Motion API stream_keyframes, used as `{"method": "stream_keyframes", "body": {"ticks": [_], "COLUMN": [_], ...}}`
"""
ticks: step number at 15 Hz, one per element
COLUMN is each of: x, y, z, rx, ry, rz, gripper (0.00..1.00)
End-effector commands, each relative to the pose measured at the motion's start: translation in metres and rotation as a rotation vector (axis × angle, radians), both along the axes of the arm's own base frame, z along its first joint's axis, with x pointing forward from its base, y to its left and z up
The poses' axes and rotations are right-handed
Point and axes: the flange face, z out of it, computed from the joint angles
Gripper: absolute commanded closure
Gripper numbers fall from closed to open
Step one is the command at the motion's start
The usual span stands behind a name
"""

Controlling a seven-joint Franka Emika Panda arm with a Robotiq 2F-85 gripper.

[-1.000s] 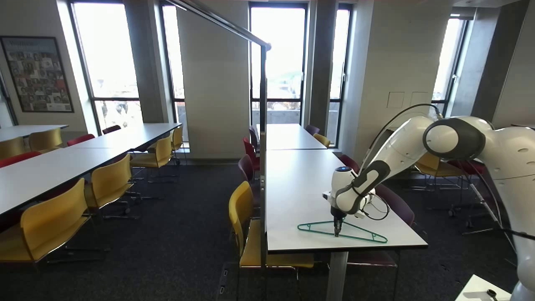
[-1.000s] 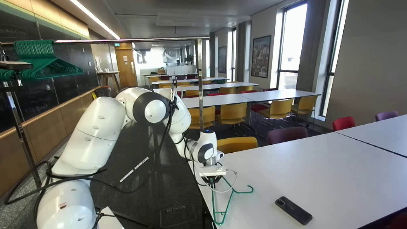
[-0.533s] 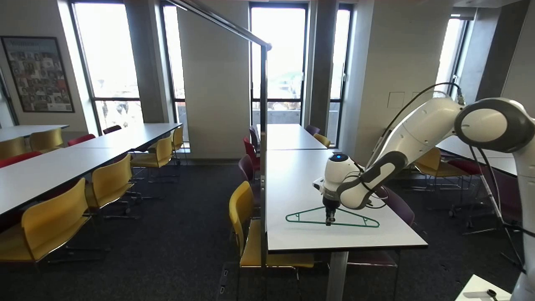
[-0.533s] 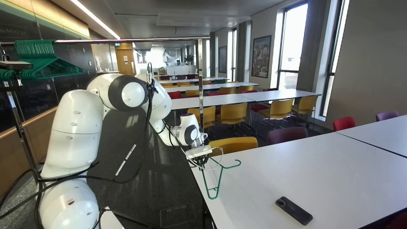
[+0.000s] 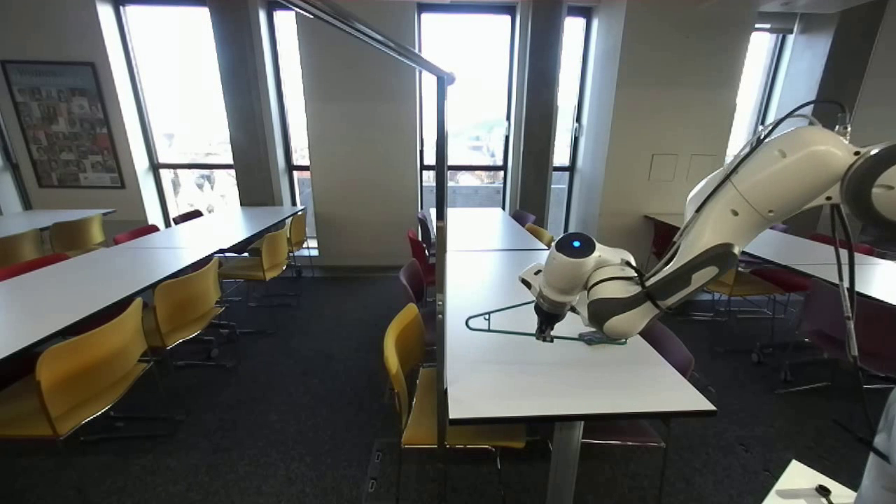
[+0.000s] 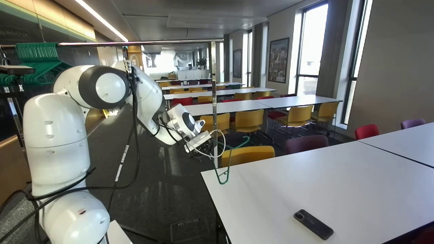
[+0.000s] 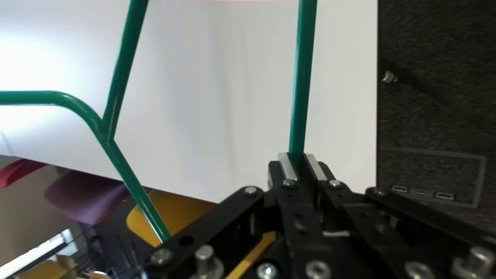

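From afar I hold the hanger [image 7: 302, 77], long side pinched in the gripper [image 7: 299, 164], seemingly clear of the counter [image 6: 305, 183] — grasp made, release not yet done

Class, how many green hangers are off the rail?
1: the hanger pinched in the gripper. The other hangers hang bunched on the rail, too overlapped to count, partly hidden by the arm.

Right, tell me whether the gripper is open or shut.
The gripper is shut on the green hanger: in the wrist view, its fingertips sit against both sides of the straight bar.
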Motion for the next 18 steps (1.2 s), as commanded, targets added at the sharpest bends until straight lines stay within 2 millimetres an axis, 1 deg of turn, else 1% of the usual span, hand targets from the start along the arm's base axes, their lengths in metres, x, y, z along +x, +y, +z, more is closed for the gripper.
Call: {"method": "stream_keyframes", "body": {"ticks": [1,6,9,11,16,18], "x": [-0.025,-0.046,-0.058,-0.066,-0.081,-0.084], "y": [0.009,0.034,0.047,0.054,0.074,0.084], "z": [0.043,0.07,0.082,0.093,0.121,0.131], "rx": [-0.066,-0.164,-0.218,-0.25,-0.309,-0.33], "ry": [-0.179,-0.433,-0.566,-0.645,-0.753,-0.773], "rz": [-0.073,-0.174,-0.244,-0.292,-0.356,-0.365], "gripper": [0.97,0.97,0.97,0.97,0.97,0.97]}}
